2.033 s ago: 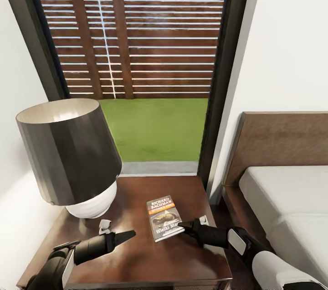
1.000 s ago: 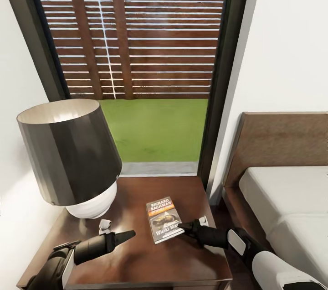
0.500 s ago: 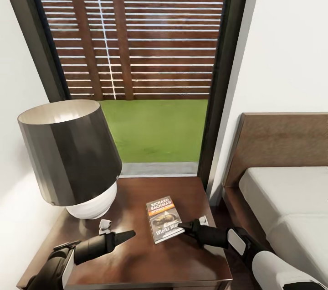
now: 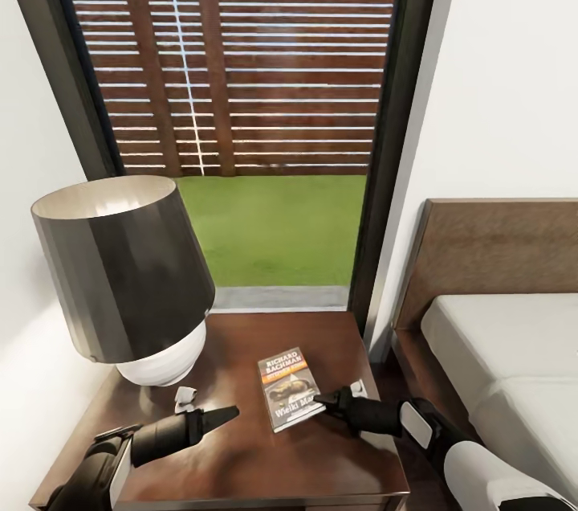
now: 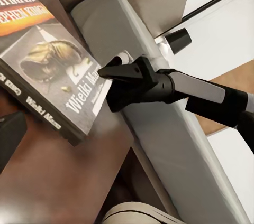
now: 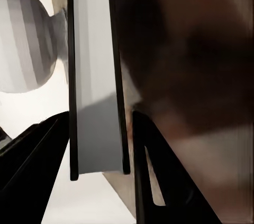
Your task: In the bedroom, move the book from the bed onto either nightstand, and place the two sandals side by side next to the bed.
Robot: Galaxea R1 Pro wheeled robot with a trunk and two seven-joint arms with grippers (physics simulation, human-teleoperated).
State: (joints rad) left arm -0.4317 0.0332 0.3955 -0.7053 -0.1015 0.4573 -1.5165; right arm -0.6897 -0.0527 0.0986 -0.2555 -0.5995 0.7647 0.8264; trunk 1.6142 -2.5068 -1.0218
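Observation:
The book (image 4: 289, 388), a dark paperback with white title text and an orange band, is held just above the glossy top of the nightstand (image 4: 241, 455), right of its middle. My right gripper (image 4: 325, 398) reaches in from the bed side and is shut on the book's near right edge. In the right wrist view the book's pale page edge (image 6: 98, 102) sits between the two dark fingers. The left wrist view shows the book (image 5: 47, 71) with the right gripper (image 5: 114, 78) at its corner. My left gripper (image 4: 213, 408) hovers open above the nightstand, left of the book. The sandals are out of view.
A lamp (image 4: 120, 270) with a dark shade and white base fills the nightstand's back left. The bed (image 4: 498, 350), with wooden headboard and pale mattress, stands close on the right. A tall window (image 4: 265, 133) onto grass and fence is behind, with white walls on both sides.

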